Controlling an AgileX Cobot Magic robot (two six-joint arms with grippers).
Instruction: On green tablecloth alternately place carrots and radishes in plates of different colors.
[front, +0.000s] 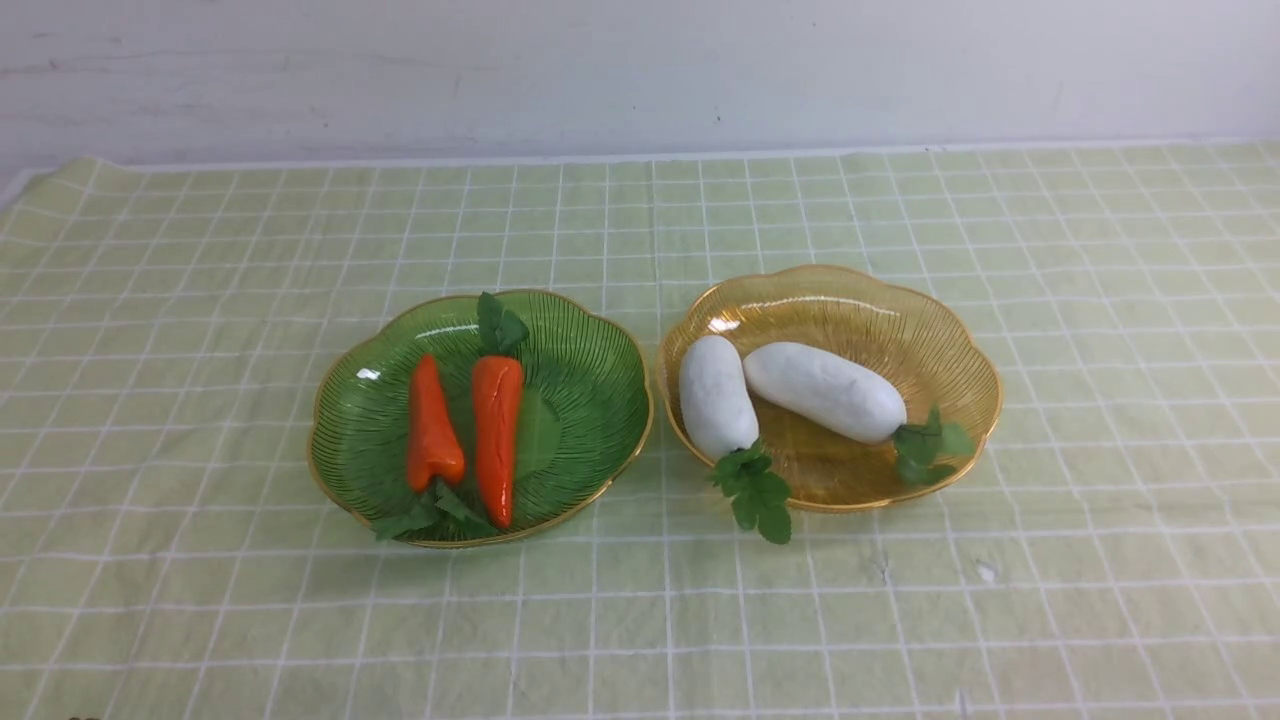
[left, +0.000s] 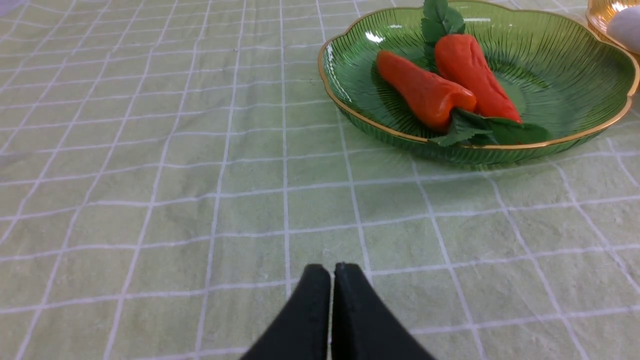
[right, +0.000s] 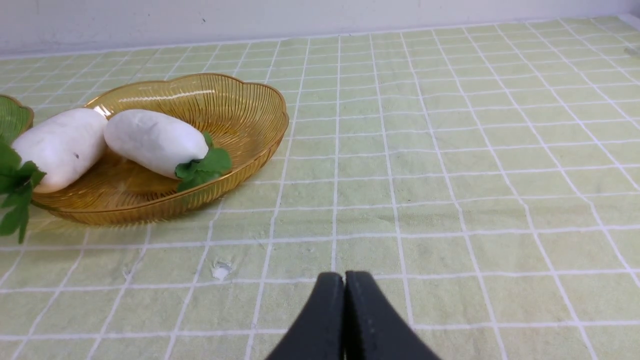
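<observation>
Underneath everything, the green tablecloth (front: 200, 400) fills the frame. Left of centre sits the green plate (front: 590, 400) holding both carrots (front: 497, 430); right of centre the amber plate (front: 900, 320) holds both radishes (front: 825, 390). Left gripper (left: 332, 272) and right gripper (right: 344, 281) have tips pressed together, holding nothing.

Front high; wrists low, share plates (front: 830, 290).

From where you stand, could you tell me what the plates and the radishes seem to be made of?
Plates, green and amber: apparently translucent glossy plastic, possibly glass; fine ribs, bright glints, gold rims. Radishes: matte white, faintly mottled, likely foam or soft plastic; leaves look like fabric or plastic.
</observation>
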